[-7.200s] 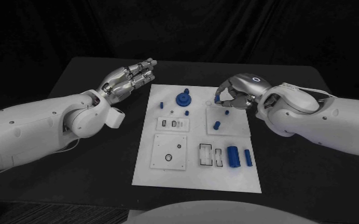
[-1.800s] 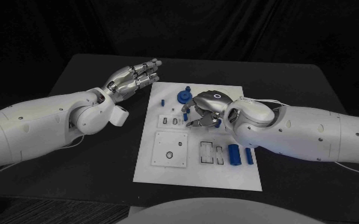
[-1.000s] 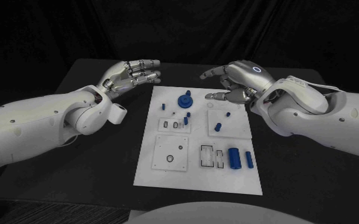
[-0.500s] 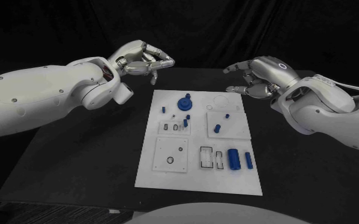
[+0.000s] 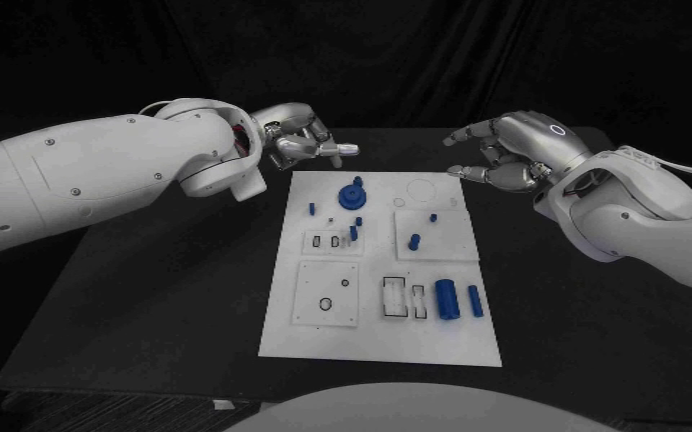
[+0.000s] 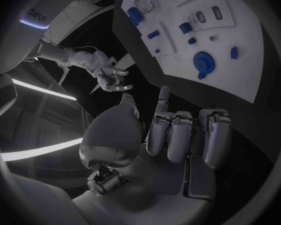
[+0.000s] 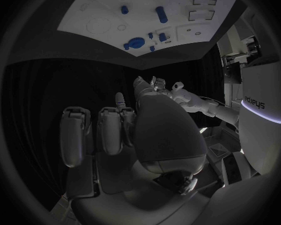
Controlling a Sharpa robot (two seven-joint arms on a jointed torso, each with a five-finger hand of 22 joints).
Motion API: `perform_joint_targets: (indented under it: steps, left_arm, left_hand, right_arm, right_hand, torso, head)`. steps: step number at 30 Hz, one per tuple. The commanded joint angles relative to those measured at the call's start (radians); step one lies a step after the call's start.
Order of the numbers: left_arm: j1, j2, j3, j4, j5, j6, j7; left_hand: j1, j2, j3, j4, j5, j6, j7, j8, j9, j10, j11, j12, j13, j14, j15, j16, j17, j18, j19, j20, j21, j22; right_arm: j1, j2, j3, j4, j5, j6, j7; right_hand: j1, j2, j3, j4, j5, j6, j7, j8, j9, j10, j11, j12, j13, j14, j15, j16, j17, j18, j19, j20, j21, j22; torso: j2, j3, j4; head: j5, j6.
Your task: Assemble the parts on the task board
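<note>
Lettering unreadable on task board (image 5: 378, 342); left robot hand (image 5: 300, 143) curled empty, right robot hand (image 5: 508, 157) spread empty.

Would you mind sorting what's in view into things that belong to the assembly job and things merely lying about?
Belongs to the job:
task board
blue gear-shaped part
large blue cylinder
small blue pegs
left hand
right hand

Just there:
black table

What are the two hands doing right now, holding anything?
Left hand: curled, holding nothing, beyond the task board.
Right hand: open, holding nothing.
</note>
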Motion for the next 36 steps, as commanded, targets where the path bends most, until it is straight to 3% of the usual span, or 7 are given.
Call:
perform_joint_targets:
  steps: [1, 12, 15, 21, 25, 32, 36]
  left_arm:
    - [0.002, 0.024, 0.001, -0.001, -0.089, 0.117, -0.222]
    - [0.001, 0.119, 0.001, -0.035, -0.101, 0.206, -0.4]
    - [0.001, 0.13, 0.001, -0.044, -0.102, 0.212, -0.417]
    - [0.0, 0.152, 0.001, -0.063, -0.102, 0.234, -0.437]
    - [-0.001, 0.163, 0.001, -0.071, -0.102, 0.261, -0.439]
    - [-0.004, 0.174, 0.001, -0.084, -0.102, 0.277, -0.406]
    - [-0.005, 0.178, 0.001, -0.09, -0.102, 0.27, -0.376]
  left_hand:
    - [-0.023, 0.004, -0.008, -0.001, 0.0, 0.0, 0.0, 0.008, 0.011, 0.102, -0.008, 0.003, 0.263, 0.106, -0.006, 0.003, 0.263, -0.011, 0.012, -0.003, 0.006, 0.168]
    - [0.012, 0.033, 0.036, -0.028, 0.058, 0.027, -0.025, 0.069, 0.124, 0.102, -0.032, 0.003, 0.263, 0.106, -0.027, 0.003, 0.263, -0.015, 0.033, -0.022, 0.011, 0.187]
    - [0.031, 0.03, 0.05, -0.046, 0.096, 0.033, -0.037, 0.093, 0.168, 0.102, -0.044, 0.003, 0.263, 0.106, -0.04, 0.003, 0.263, -0.018, 0.044, -0.034, 0.013, 0.197]
    - [0.029, 0.031, 0.057, -0.049, 0.096, 0.031, -0.044, 0.102, 0.2, 0.102, -0.051, 0.003, 0.263, 0.106, -0.049, 0.003, 0.263, -0.019, 0.049, -0.042, 0.013, 0.2]
    - [0.04, 0.035, 0.072, -0.067, 0.075, -0.011, -0.028, 0.038, 0.193, 0.102, -0.042, 0.003, 0.263, 0.106, -0.044, 0.003, 0.263, -0.018, 0.045, -0.042, 0.01, 0.195]
    - [0.039, 0.04, 0.098, -0.107, 0.039, -0.148, 0.044, -0.187, 0.061, 0.102, 0.018, 0.003, 0.263, 0.106, 0.01, 0.003, 0.263, -0.014, 0.03, 0.009, 0.001, 0.182]
    - [0.037, 0.039, 0.107, -0.125, 0.037, -0.309, 0.015, -0.268, -0.023, 0.102, -0.009, 0.003, 0.263, 0.106, -0.008, 0.003, 0.263, -0.01, 0.02, -0.002, -0.005, 0.175]
  right_arm:
    - [-0.011, -0.009, 0.0, 0.01, -0.031, -0.032, 0.032]
    - [-0.026, -0.028, 0.0, 0.023, -0.055, -0.055, 0.023]
    - [-0.029, -0.034, 0.0, 0.026, -0.055, -0.056, 0.02]
    - [-0.048, -0.046, 0.0, 0.029, -0.056, -0.064, 0.017]
    - [-0.057, -0.05, 0.0, 0.025, -0.056, -0.067, 0.014]
    - [-0.064, -0.053, 0.0, 0.019, -0.056, -0.073, 0.007]
    - [-0.069, -0.052, 0.0, 0.014, -0.056, -0.073, 0.004]
  right_hand:
    - [0.001, 0.008, -0.003, 0.002, 0.005, 0.01, 0.0, 0.007, -0.001, 0.046, 0.006, 0.002, 0.015, 0.059, 0.002, 0.006, 0.001, -0.02, 0.067, 0.003, 0.006, 0.238]
    - [-0.01, 0.022, -0.007, 0.003, 0.03, 0.045, 0.008, 0.017, -0.006, 0.049, 0.011, 0.005, 0.016, 0.06, 0.005, 0.009, 0.003, -0.02, 0.068, 0.005, 0.008, 0.238]
    - [-0.008, 0.029, -0.005, 0.001, 0.058, 0.055, 0.009, 0.017, -0.009, 0.048, 0.013, 0.005, 0.014, 0.059, 0.006, 0.01, 0.002, -0.02, 0.068, 0.007, 0.008, 0.238]
    - [-0.011, 0.033, -0.005, 0.003, 0.066, 0.062, 0.011, 0.019, -0.01, 0.048, 0.014, 0.004, 0.012, 0.059, 0.007, 0.01, 0.001, -0.02, 0.068, 0.007, 0.007, 0.238]
    - [-0.012, 0.035, -0.005, 0.004, 0.073, 0.067, 0.012, 0.02, -0.011, 0.047, 0.015, 0.0, 0.006, 0.058, 0.008, 0.008, -0.004, -0.019, 0.067, 0.008, 0.005, 0.237]
    - [-0.012, 0.037, -0.004, 0.003, 0.079, 0.071, 0.012, 0.02, -0.012, 0.048, 0.016, 0.002, 0.009, 0.058, 0.008, 0.009, -0.001, -0.02, 0.067, 0.009, 0.006, 0.238]
    - [-0.01, 0.038, -0.003, 0.001, 0.085, 0.073, 0.013, 0.019, -0.013, 0.048, 0.016, 0.002, 0.008, 0.058, 0.009, 0.009, -0.002, -0.019, 0.067, 0.009, 0.006, 0.237]
  torso:
    - [-0.001, 0.0035, -0.0002]
    - [-0.001, 0.0023, 0.0004]
    - [-0.001, 0.006, -0.0031]
    - [-0.001, 0.0096, -0.0026]
    - [-0.002, 0.0116, -0.004]
    - [-0.004, 0.0227, -0.01]
    - [-0.005, 0.0283, -0.0127]
  head:
    - [-0.004, -0.007]
    - [-0.003, -0.028]
    - [0.0, -0.034]
    - [0.007, -0.034]
    - [0.013, -0.034]
    - [0.021, -0.034]
    - [0.022, -0.034]
